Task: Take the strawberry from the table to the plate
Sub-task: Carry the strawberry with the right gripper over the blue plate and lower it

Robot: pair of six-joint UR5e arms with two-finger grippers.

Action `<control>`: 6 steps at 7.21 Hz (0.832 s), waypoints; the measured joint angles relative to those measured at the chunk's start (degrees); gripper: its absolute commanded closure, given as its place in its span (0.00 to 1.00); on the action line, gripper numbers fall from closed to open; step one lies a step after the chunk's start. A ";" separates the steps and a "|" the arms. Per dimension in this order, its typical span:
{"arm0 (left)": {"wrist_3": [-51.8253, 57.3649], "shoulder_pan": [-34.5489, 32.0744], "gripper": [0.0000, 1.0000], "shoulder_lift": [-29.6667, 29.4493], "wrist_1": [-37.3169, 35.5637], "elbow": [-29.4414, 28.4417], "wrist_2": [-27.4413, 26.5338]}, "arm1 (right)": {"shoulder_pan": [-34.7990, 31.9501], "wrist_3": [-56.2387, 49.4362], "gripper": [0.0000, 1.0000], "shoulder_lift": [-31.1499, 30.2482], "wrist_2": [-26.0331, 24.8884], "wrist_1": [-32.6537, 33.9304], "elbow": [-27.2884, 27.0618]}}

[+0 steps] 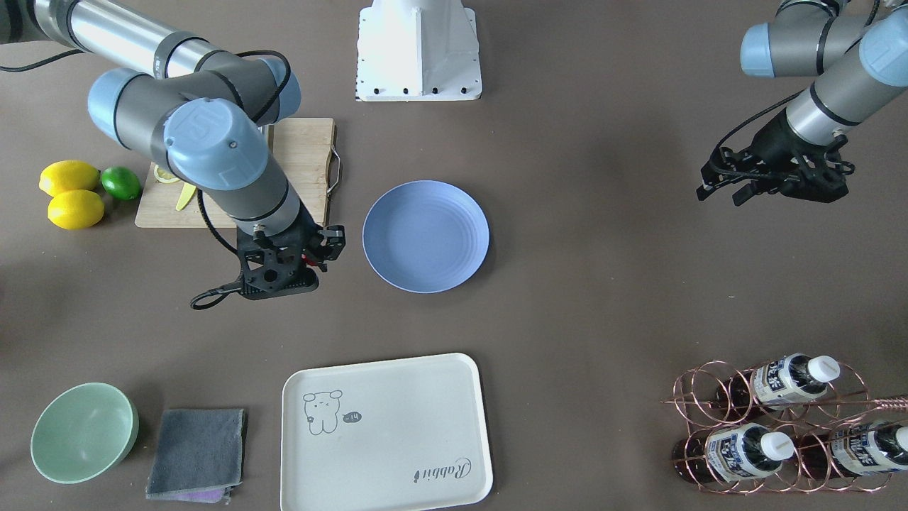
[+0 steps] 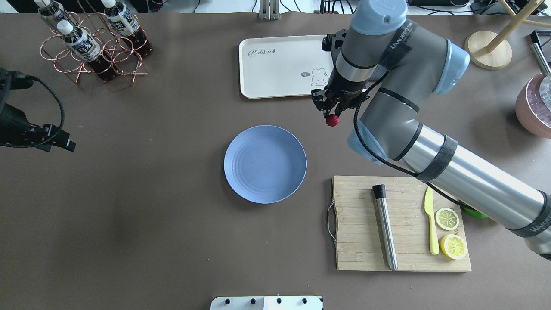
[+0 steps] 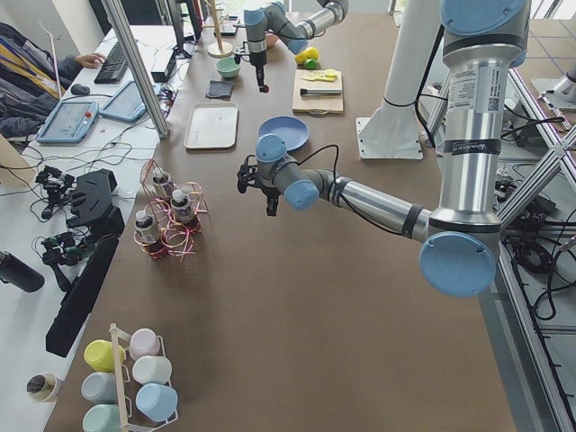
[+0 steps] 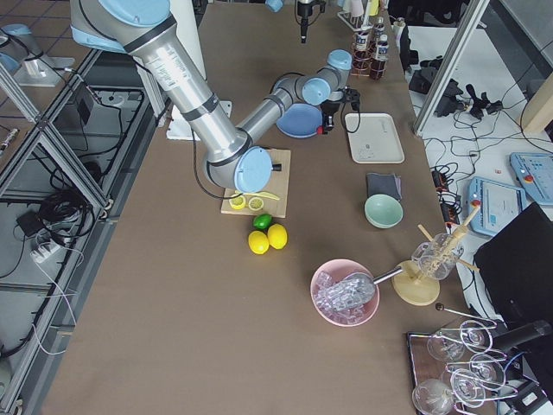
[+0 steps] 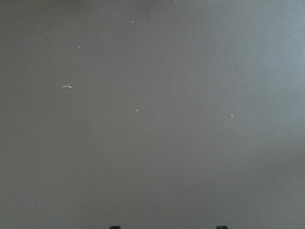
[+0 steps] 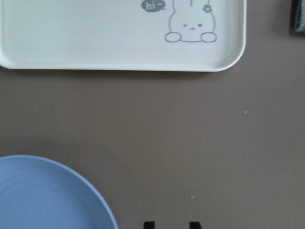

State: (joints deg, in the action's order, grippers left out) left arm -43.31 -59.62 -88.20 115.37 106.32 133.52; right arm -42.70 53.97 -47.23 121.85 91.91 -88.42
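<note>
A small dark-red strawberry (image 2: 332, 121) hangs above the brown table (image 2: 150, 215), pinched at the tips of my right gripper (image 2: 331, 115), which is shut on it. It sits to the right of the empty blue plate (image 2: 265, 164) and a little beyond it, short of the rim. The right wrist view shows the plate's edge (image 6: 43, 200) at the lower left and two close-set fingertips (image 6: 148, 224), while the berry itself is hidden there. My left gripper (image 2: 60, 142) hovers open at the far left over bare table, holding nothing.
A cream tray (image 2: 280, 64) lies just behind the right gripper. A cutting board (image 2: 357, 224) with a metal rod, yellow knife and lemon halves sits to the plate's right. A copper bottle rack (image 2: 90, 43) stands far left. A green bowl (image 1: 84, 431), grey cloth (image 1: 197, 454) and lemons (image 1: 71, 191) lie further off.
</note>
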 measured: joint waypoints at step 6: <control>17.42 -10.51 0.26 7.18 -0.02 -1.37 5.50 | 12.12 17.94 1.00 3.93 -9.64 -18.31 10.64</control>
State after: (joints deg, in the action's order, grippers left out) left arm -25.89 -70.13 -81.02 115.35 104.95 139.02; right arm -30.58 71.92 -43.30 112.21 73.60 -77.78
